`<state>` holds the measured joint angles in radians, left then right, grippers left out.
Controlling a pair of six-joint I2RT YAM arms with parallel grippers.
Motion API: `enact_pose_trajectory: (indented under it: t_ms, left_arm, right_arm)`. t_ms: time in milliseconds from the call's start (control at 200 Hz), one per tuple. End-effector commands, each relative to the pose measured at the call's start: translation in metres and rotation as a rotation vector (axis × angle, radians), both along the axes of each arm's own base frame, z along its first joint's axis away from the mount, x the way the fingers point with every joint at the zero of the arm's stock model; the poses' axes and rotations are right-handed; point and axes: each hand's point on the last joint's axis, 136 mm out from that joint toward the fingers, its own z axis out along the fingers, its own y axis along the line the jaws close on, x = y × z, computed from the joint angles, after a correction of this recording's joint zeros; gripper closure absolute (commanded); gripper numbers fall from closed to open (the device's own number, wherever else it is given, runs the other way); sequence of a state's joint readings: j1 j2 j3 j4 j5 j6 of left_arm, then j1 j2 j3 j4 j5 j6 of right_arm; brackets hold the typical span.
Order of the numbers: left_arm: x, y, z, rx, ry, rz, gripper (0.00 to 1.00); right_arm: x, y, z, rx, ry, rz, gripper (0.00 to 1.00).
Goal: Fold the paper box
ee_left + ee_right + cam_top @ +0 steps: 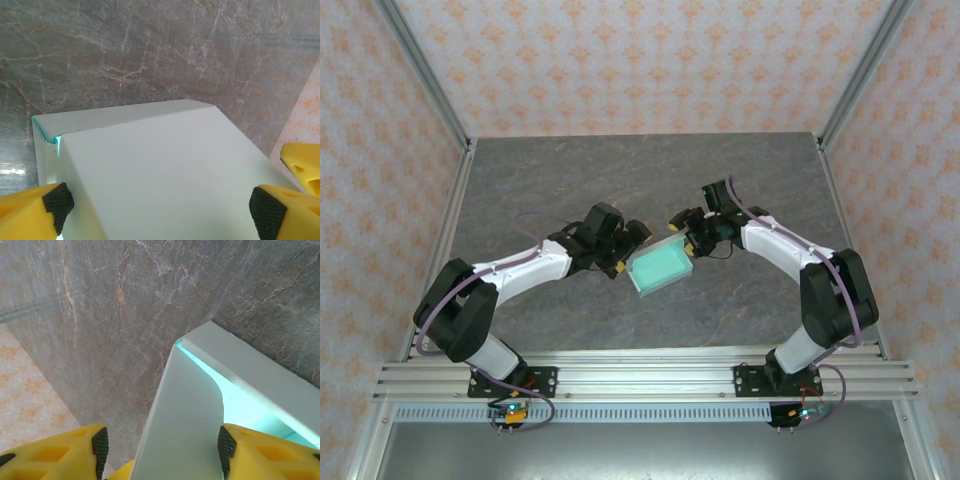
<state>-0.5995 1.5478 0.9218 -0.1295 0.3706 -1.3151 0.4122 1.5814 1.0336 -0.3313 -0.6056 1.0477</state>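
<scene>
Left gripper (pixel 162 207) spread astride paper box (pixel 165 155)

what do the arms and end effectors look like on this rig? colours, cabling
Left arm and right arm: white shells, black joint housings, thin purple cables looped along the outside. Left end effector and right end effector: yellow plastic fingers with cut-out recesses, black textured pads.

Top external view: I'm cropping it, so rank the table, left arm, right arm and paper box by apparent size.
1. table, largest.
2. left arm and right arm: look alike, unranked.
3. paper box, smallest.
</scene>
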Motion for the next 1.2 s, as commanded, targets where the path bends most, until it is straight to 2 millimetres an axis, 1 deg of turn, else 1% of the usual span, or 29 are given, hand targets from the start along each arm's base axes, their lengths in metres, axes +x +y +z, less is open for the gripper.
enact_pose_trajectory:
  t_ms: [0,45,160,230,320,445,581,726,846,936,1046,1071,1106,1191]
  left_arm:
    - [0.007,-0.018,0.013,-0.060,-0.019,-0.013,0.07]
    - [0.007,-0.018,0.011,-0.055,-0.016,-0.011,0.10]
    - [0.008,-0.016,-0.001,-0.026,-0.010,-0.015,0.23]
    - [0.008,-0.015,-0.008,0.001,-0.014,-0.028,0.30]
    - [0.006,-0.015,-0.014,0.040,-0.030,-0.053,0.37]
    - [0.001,-0.014,-0.020,0.106,-0.051,-0.109,0.38]
    - [-0.003,-0.002,-0.027,0.201,-0.073,-0.145,0.38]
    - [-0.003,0.009,-0.032,0.318,-0.089,-0.208,0.37]
    - [-0.001,0.009,-0.042,0.359,-0.091,-0.254,0.38]
    - [-0.001,0.007,-0.047,0.368,-0.089,-0.281,0.39]
    - [0.000,0.010,-0.049,0.401,-0.098,-0.295,0.38]
    - [0.001,0.011,-0.049,0.409,-0.103,-0.299,0.37]
    - [0.001,0.013,-0.049,0.422,-0.114,-0.305,0.38]
    - [0.003,0.016,-0.048,0.460,-0.144,-0.322,0.38]
  right_arm:
    - [-0.008,0.009,-0.006,0.008,0.021,0.016,0.41]
    - [-0.009,0.010,-0.007,0.008,0.025,0.018,0.41]
    - [-0.011,0.011,-0.009,-0.004,0.022,0.025,0.41]
    - [-0.013,0.007,-0.013,-0.033,0.021,0.037,0.41]
    - [-0.017,-0.003,-0.020,-0.107,0.018,0.067,0.41]
    - [-0.025,-0.011,-0.029,-0.164,0.039,0.123,0.38]
    - [-0.029,-0.020,-0.030,-0.195,0.039,0.148,0.31]
    - [-0.029,-0.040,-0.021,-0.247,0.023,0.148,0.26]
    - [-0.033,-0.056,-0.014,-0.330,0.006,0.194,0.24]
    - [-0.038,-0.063,-0.012,-0.376,0.011,0.230,0.24]
    - [-0.044,-0.064,-0.021,-0.379,0.024,0.243,0.26]
    - [-0.045,-0.064,-0.024,-0.379,0.031,0.245,0.26]
    - [-0.046,-0.063,-0.029,-0.377,0.037,0.253,0.31]
    - [-0.048,-0.065,-0.044,-0.393,0.066,0.267,0.32]
